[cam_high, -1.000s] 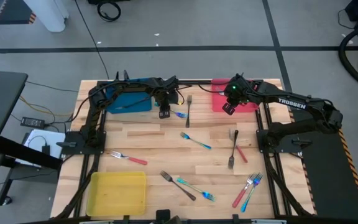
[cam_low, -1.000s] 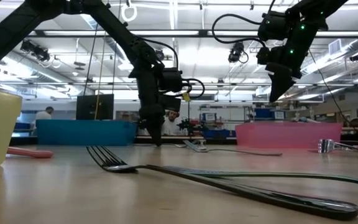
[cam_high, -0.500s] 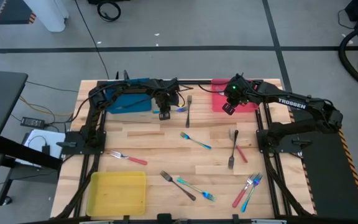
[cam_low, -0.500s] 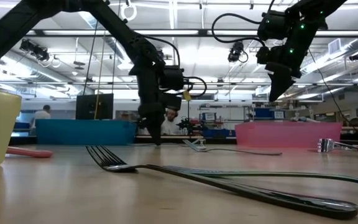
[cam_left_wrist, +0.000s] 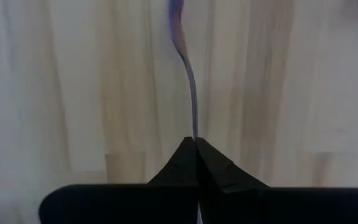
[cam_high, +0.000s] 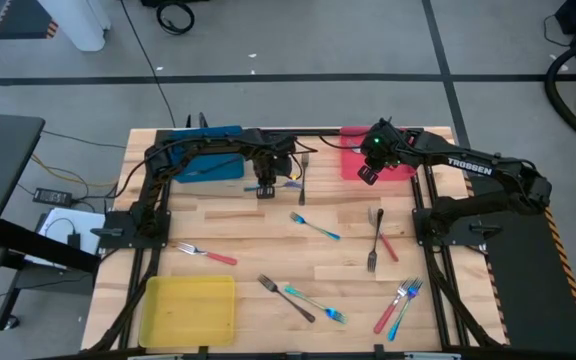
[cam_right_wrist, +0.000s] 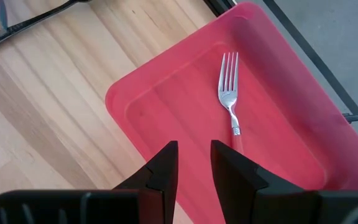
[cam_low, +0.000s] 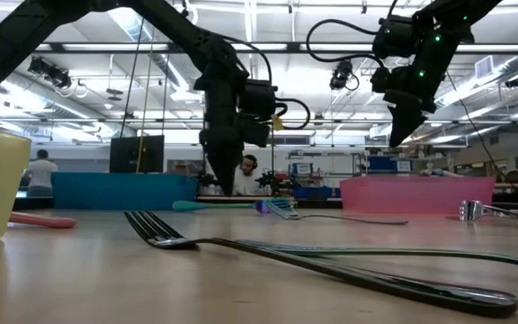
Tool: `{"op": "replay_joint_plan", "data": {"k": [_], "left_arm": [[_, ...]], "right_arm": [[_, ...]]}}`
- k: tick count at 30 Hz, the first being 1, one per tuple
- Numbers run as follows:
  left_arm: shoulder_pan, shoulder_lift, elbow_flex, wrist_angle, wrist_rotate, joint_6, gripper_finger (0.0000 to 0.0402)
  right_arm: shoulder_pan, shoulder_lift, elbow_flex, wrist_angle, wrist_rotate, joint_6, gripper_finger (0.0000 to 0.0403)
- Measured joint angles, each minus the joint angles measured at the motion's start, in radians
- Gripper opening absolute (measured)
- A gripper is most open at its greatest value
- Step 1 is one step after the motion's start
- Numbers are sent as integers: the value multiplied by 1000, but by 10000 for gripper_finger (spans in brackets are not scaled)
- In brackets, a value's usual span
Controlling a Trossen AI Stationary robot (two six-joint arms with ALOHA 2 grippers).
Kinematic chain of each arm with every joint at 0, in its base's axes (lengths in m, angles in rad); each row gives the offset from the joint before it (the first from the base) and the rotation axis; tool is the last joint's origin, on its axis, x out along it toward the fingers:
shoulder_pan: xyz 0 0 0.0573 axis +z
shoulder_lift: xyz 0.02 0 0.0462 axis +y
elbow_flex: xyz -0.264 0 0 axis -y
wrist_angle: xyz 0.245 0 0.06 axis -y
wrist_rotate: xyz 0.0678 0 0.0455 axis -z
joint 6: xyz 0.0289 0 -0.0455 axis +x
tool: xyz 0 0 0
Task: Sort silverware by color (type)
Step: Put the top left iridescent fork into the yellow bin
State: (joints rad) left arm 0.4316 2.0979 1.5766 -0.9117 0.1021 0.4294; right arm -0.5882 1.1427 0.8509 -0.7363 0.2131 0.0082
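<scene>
My left gripper (cam_high: 265, 189) is shut on a blue-handled fork (cam_high: 290, 183) near the blue tray (cam_high: 206, 158) at the table's far side. In the low view this fork (cam_low: 241, 206) hangs level just above the wood. My right gripper (cam_right_wrist: 194, 163) stands open above the red tray (cam_right_wrist: 166, 93), in which a red-handled fork (cam_right_wrist: 231, 106) lies flat. More silverware lies flat on the table: a dark fork (cam_high: 304, 172), a blue fork (cam_high: 316, 227), a red fork (cam_high: 206, 253), and a dark one (cam_high: 376, 240) crossed with a red one. My left gripper pinches the blue fork's handle (cam_left_wrist: 193, 121) between its two shut fingers, which point down from above and lie across it. The fork is lifted clear of the table and hangs about level, its handle end (cam_low: 192, 205) sticking out on one side of the fingers and its head on the other.
A yellow tray (cam_high: 188, 310) sits at the near left corner. Near the front edge lie a dark fork (cam_high: 286, 298) with a teal one (cam_high: 318, 304), and a red and a blue fork side by side (cam_high: 398, 305). Bare wood lies at the table's middle left.
My left gripper has shut on the blue-handled fork and risen with it. The fork, which lay on the wood beside the blue tray, now hangs level and clear of the table. My right gripper has kept still.
</scene>
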Motion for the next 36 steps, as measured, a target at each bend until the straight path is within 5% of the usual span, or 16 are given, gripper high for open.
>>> {"op": "replay_joint_plan", "data": {"k": [13, 26, 36], "left_arm": [[-23, 0, 19, -31, 0, -14, 1], [-41, 16, 19, -8, -27, -10, 100], [-36, 78, 19, 15, -35, -26, 116]], "right_arm": [[0, 0, 0, -14, 0, 0, 103], [0, 0, 0, -13, 0, 0, 103], [0, 0, 0, -13, 0, 0, 103]]}}
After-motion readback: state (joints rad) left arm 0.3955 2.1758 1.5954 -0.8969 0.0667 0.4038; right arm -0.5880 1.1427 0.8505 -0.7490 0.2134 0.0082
